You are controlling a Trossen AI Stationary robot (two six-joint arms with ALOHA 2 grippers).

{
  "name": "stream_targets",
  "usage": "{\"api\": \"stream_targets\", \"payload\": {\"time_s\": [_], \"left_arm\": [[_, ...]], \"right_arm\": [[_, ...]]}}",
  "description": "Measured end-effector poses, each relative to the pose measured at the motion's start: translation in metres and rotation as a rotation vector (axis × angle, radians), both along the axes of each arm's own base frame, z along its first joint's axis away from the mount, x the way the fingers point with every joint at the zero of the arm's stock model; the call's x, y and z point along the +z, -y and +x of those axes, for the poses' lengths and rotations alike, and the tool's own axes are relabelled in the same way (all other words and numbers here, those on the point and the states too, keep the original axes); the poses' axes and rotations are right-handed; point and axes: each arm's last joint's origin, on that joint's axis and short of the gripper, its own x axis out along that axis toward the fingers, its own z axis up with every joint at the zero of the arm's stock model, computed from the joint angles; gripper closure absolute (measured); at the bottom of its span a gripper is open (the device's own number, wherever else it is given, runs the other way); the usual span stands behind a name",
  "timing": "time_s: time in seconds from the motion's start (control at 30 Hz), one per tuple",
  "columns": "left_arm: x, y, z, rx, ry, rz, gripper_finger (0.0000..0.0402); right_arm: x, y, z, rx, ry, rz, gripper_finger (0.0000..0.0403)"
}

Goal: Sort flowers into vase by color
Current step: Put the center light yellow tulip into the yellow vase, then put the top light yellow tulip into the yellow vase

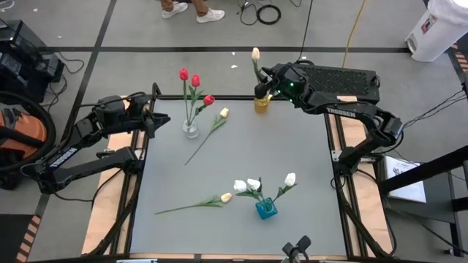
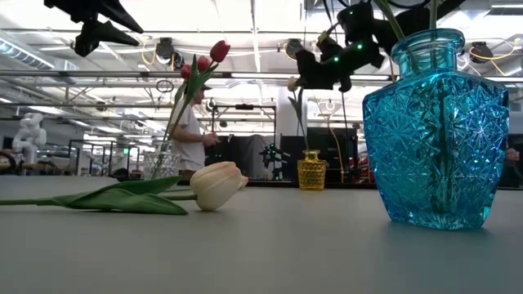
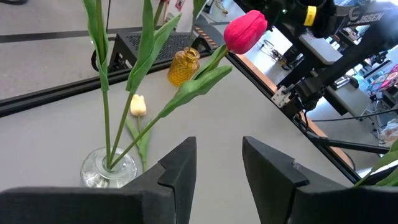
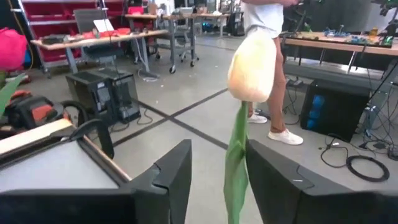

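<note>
Right gripper point(image 1: 268, 82) at the far edge of the table, just above the yellow vase point(image 1: 262, 103), fingers parted with the stem of a cream-yellow tulip point(image 1: 255, 54) standing between them, contact with the stem not clear; in the right wrist view the same cream head point(image 4: 253, 66) upright above the two dark fingers point(image 4: 168, 180), green stem running down through the gap; stem foot in the yellow vase, head raised beyond the table's far edge; left gripper point(image 1: 155, 121) at the left side of the table, just beside the clear glass vase point(image 1: 190, 129), fingers apart and empty; in the left wrist view its fingers point(image 3: 180, 171) pointed toward that vase point(image 3: 109, 169); three red tulips point(image 1: 194, 80) in the clear vase, leaning at different angles; one cream-yellow tulip point(image 1: 223, 113) lying flat on the grey table point(image 1: 241, 157) just right of the clear vase, stem trailing toward the middle; a second cream-yellow tulip point(image 1: 225, 197) lying flat near the front, head close to the blue vase point(image 1: 266, 208), stem stretched leftward; three white tulips point(image 1: 252, 185) in the blue vase, heads spread apart; in the low view the blue vase point(image 2: 435, 131) large at right, the lying cream head point(image 2: 216, 184) at left of it; a person point(image 2: 190, 131) standing in the room behind
</note>
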Motion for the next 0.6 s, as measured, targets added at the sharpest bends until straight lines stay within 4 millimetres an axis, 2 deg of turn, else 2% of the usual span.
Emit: {"api": "stream_targets", "payload": {"time_s": [0.23,0.6], "left_arm": [[0.000,0.000,0.000,-0.001,0.000,0.000,0.0265],[0.000,0.000,0.000,0.000,0.000,0.000,0.0265]], "right_arm": [[0.014,-0.015,-0.015,0.011,-0.053,0.039,0.0257],[0.062,-0.051,-0.054,0.038,0.006,-0.003,0.0257]]}}
